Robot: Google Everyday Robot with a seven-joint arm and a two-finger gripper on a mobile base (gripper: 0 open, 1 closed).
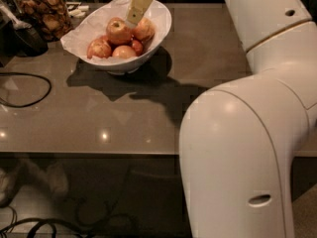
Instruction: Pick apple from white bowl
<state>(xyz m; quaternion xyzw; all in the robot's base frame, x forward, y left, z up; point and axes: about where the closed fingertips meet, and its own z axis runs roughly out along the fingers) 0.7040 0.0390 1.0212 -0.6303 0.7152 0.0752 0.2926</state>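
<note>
- The glass jar stands at the far left corner of the table, apart from the work.
- The white bowl sits at the far edge; the apple lies on top of redder apples.
- The gripper hangs just above the apple's right side; released or clenched, I cannot tell.
- I think it should centre over the apple, then descend slowly and close gently.

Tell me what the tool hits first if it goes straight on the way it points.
Likely the apple on top: the tool, over the white bowl, slants down-left at it, though depth is uncertain.
</note>
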